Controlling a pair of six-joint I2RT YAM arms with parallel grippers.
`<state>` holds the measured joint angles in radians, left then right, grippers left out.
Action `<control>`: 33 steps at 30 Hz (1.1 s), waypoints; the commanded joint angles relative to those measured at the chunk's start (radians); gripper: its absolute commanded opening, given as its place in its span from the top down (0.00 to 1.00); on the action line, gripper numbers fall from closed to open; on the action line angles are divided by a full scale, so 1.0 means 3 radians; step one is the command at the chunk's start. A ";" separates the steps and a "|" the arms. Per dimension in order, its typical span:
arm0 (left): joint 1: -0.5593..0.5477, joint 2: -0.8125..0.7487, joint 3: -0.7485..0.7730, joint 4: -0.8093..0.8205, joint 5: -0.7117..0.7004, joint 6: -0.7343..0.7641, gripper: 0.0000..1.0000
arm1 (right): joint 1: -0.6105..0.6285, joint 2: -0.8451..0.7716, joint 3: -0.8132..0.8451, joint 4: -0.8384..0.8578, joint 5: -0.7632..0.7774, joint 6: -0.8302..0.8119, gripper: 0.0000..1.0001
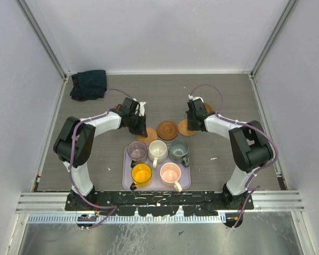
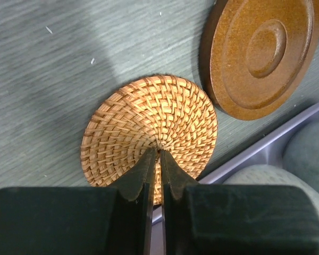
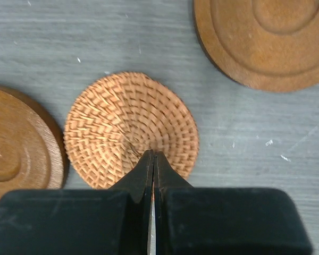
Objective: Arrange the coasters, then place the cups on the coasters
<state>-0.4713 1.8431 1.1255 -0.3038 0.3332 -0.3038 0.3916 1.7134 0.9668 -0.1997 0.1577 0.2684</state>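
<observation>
A dark cloth (image 1: 89,85) lies bunched in the far left corner, well apart from the work. The left gripper (image 2: 159,155) has its fingers drawn nearly together, the tips resting on the middle of the left woven coaster (image 2: 143,122); whether they nip the weave or only press on it I cannot tell. This coaster lies flat on the table (image 1: 228,90), just beyond the lavender tray (image 1: 125,170) where the five cups (image 1: 158,150) stand.

It looks light, slightly springy and rough, so it should slide under a downward press and not crack; its thin rim would be the place to pinch, if one edge can be tipped up.

Just to its right lies the middle wooden coaster (image 2: 260,53), stiff, smooth and likely heavier. Next comes the right woven coaster (image 3: 122,117); the right gripper (image 3: 153,154) is pressed shut with its tips at that disc's centre. The far wooden coaster (image 3: 266,37) lies apart, further back on the right. I can see a fifth coaster partly behind the left arm.

Open room is widest on the bare table behind the row and out to either side. The tray's far rim sits close to the left woven coaster, so pulling toward the arms risks a snag, and the neighbouring discs leave narrow gaps between them.
</observation>
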 commanded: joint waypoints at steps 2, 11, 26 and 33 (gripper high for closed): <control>-0.0009 0.0169 0.0197 0.0052 -0.0041 -0.0055 0.89 | 0.0023 0.0265 0.0287 -0.0078 -0.0024 0.0044 0.99; 0.0001 0.0528 0.0660 -0.0164 -0.0332 -0.0054 0.90 | 0.0020 0.0645 0.0629 -0.0067 0.0016 0.0025 0.99; 0.0394 0.0902 0.1302 -0.0339 -0.0514 -0.0067 0.91 | 0.0019 0.1129 0.1353 -0.0094 0.0119 -0.0069 0.99; 0.0494 0.1089 0.1568 -0.0392 -0.0491 -0.0041 0.92 | 0.0011 0.1147 0.1448 -0.0116 0.0290 -0.0081 0.99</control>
<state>-0.3355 2.1284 1.5524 -0.3847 0.2256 -0.3294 0.3916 2.0338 1.3716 -0.2100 0.1989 0.2592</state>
